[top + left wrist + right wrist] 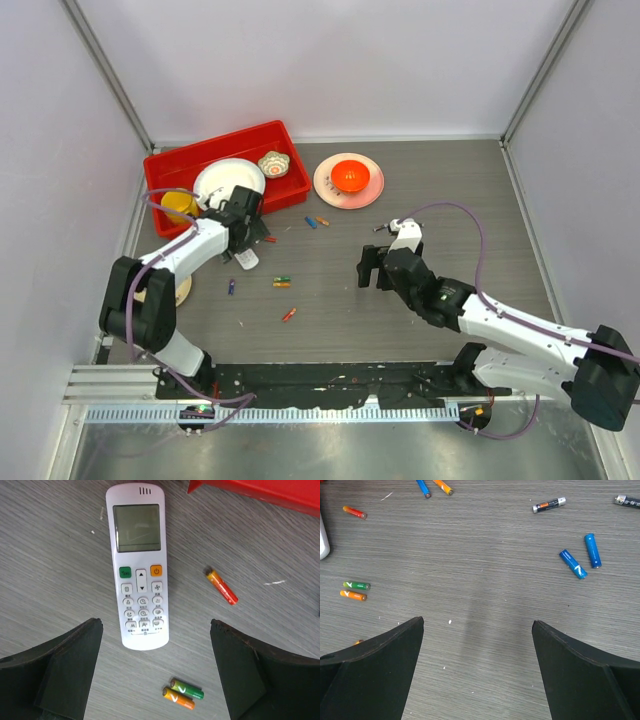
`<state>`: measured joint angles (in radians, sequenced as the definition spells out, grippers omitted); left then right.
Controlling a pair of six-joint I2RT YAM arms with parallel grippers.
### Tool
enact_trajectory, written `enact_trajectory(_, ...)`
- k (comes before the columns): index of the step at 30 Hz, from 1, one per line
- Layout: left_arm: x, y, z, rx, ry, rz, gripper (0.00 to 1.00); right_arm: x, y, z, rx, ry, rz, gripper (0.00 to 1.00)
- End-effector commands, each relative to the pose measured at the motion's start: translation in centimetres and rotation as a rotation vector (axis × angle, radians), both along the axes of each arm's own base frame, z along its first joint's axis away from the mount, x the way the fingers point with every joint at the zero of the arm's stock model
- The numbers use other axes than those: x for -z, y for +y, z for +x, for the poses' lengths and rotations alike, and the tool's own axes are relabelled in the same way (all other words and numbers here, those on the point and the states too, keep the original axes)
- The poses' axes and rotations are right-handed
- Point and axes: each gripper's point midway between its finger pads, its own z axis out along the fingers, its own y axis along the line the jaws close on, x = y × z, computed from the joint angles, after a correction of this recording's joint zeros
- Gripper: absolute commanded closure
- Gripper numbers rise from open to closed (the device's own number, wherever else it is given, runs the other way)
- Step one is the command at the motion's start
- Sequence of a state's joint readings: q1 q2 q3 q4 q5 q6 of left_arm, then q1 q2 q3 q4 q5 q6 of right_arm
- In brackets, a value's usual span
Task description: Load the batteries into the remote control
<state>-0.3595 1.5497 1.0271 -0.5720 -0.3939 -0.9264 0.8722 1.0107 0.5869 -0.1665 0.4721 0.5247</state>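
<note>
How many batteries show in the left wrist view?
3: orange-red battery right of the remote control; green battery and orange battery side by side beside its button end. Others may be hidden.

A red plastic bin is sitting at the upper left of the top view on the grey wood-grain table. It is holding a white plate, a small scalloped bowl and, toward its lower left end, a yellow cup. Just right of the bin, a pink plate is carrying an orange bowl. A pale round disc is lying near the left edge, partly hidden.
</note>
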Motion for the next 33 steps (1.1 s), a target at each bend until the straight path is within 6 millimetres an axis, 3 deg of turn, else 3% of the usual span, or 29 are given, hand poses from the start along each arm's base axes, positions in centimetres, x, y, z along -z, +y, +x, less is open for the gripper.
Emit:
enact_trajectory(1, -0.4, 0.9, 1.8, -0.08, -0.049, -0.004, 0.09, -2.6, 0.6, 0.3, -0.006, -0.049, 0.062, 0.05)
enact_trajectory(14, 2.9, 1.3, 3.5, -0.118, -0.011, -0.042, 0.22, -2.9, 0.2, 0.4, -0.001, -0.059, 0.042, 0.05)
enact_trajectory(23, 5.0, 1.3, 3.2, -0.119, 0.034, -0.043, 0.34, -2.4, 0.0, 0.5, 0.003, -0.052, 0.017, 0.05)
enact_trajectory(29, 5.2, 1.4, 2.9, -0.116, 0.041, -0.043, 0.51, -2.5, -0.3, 0.5, 0.008, -0.056, 0.007, 0.05)
enact_trajectory(33, 3.1, 1.1, 2.8, -0.099, -0.001, -0.067, 0.61, -3.0, -0.3, 0.5, 0.006, -0.064, 0.01, 0.05)
